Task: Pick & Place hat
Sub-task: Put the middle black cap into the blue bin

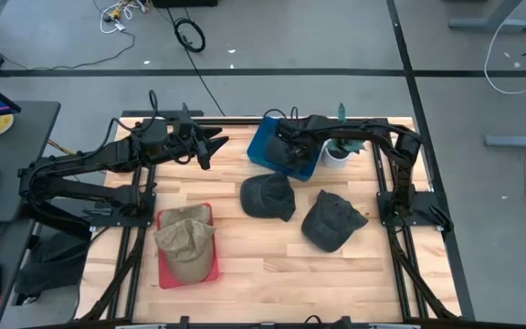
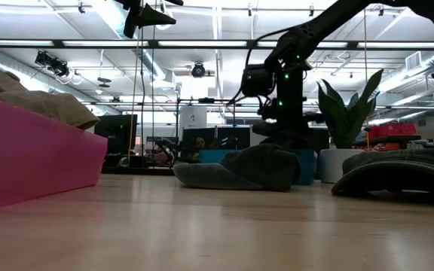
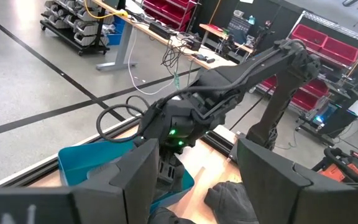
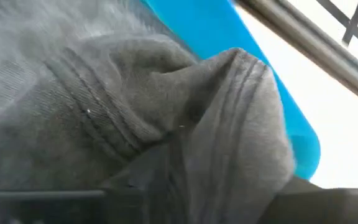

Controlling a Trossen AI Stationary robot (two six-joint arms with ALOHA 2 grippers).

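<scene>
Right gripper (image 1: 289,146) sits down inside the blue plastic bin (image 1: 265,151), its wrist camera filled by folded dark grey fabric cap (image 4: 166,124) against the bin's blue wall. Fabric bunches right at the fingers, but whether they are clenched on it or released, I cannot tell.

Judgement: the cap is either being lifted out or set in. Either way, rise straight up clear of the bin rim before any sideways travel, so the brim does not snag the wall.

Left gripper (image 1: 210,146) hovers beside the bin, fingers spread, holding nothing.

Second dark grey cap (image 1: 268,196) lies on the wooden table (image 1: 263,265) just in front of the bin; third dark grey cap (image 1: 331,220) a little farther off. White pot with green plant (image 1: 338,151) stands close beside the bin, the likeliest thing to be knocked. Tan cap (image 1: 187,240) rests on the red tray (image 1: 164,274), well apart from the bin.
</scene>
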